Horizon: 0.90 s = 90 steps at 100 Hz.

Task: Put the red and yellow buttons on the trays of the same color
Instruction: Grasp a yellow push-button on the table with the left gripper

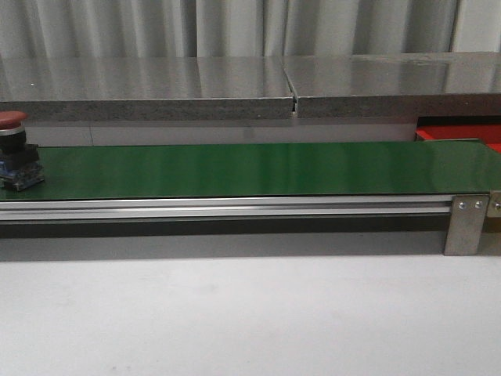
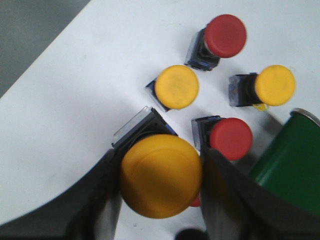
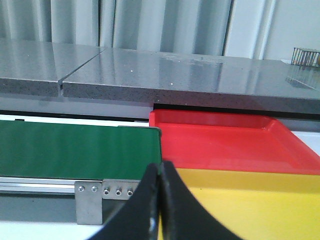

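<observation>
We find the left gripper point(image 2: 161, 186) clamped on a yellow button point(image 2: 160, 175); lift it straight, clear of neighbours. Right gripper point(image 3: 161, 200) fingers closed, empty.

The long green belt point(image 1: 258, 168) has a smooth, slightly glossy sheen, edged at 6 o'clock by a brushed aluminium rail point(image 1: 227, 207). The flat red plastic tray point(image 3: 225, 145) looks glossy. The big yellow domed button point(image 2: 160, 175) appears smooth, matt plastic. The grey speckled stone-like counter point(image 1: 149, 90) reflects softly.
</observation>
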Each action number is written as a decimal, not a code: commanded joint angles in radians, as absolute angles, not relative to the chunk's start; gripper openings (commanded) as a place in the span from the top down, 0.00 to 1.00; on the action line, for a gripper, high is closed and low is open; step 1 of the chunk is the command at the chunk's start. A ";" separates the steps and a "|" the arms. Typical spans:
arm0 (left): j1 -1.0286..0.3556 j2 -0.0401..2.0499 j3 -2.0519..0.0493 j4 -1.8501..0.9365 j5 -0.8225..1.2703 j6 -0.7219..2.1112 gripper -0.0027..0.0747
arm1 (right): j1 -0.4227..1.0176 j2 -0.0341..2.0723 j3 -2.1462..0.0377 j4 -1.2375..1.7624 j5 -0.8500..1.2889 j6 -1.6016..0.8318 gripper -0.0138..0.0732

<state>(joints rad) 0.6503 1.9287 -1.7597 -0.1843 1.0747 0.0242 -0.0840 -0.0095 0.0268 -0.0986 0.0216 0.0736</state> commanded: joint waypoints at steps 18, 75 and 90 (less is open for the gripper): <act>0.549 1.797 -1.790 -0.199 1.074 0.040 0.75 | -0.086 -0.025 0.017 -0.112 -0.057 0.074 0.92; 0.372 1.798 -1.708 -0.169 1.107 0.042 0.75 | -0.086 -0.025 0.017 -0.112 -0.057 0.074 0.92; 0.372 1.799 -1.679 -0.169 1.105 0.042 0.75 | -0.086 -0.025 0.017 -0.112 -0.057 0.074 0.92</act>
<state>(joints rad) 0.3783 1.8533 -1.6689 -0.1599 1.1382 0.0417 -0.0840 -0.0095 0.0268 -0.0986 0.0216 0.0736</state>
